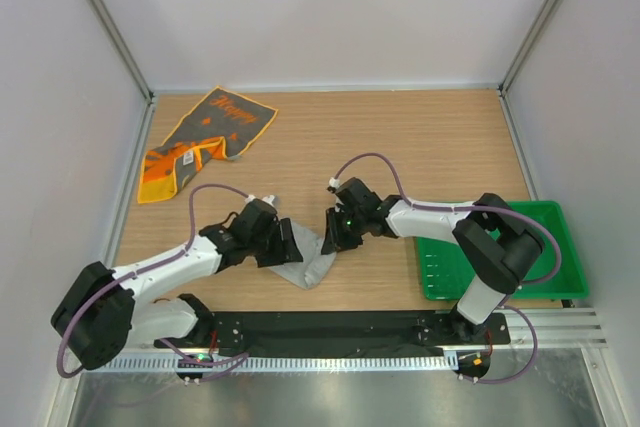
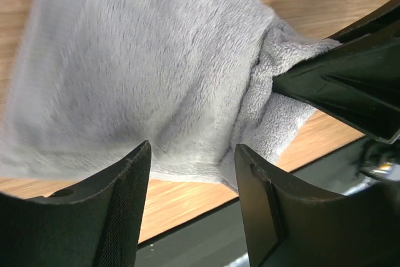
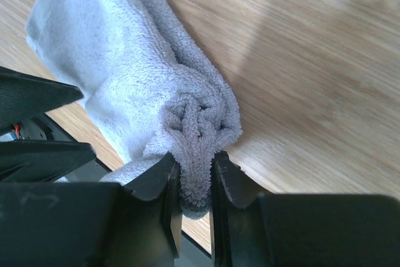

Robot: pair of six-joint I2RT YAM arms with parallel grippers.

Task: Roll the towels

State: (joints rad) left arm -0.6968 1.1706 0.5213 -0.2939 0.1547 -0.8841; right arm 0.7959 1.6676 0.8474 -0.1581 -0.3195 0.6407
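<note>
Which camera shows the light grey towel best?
The right wrist view: the grey towel lies bunched into a loose roll, its end pinched by the right hand. The left wrist view shows its flatter part close up; the top view, a small half-hidden patch.

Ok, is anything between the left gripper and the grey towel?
Nothing visible. The left gripper, jaws open, sits right at the grey towel, while the right gripper pinches its bunched end.
</note>
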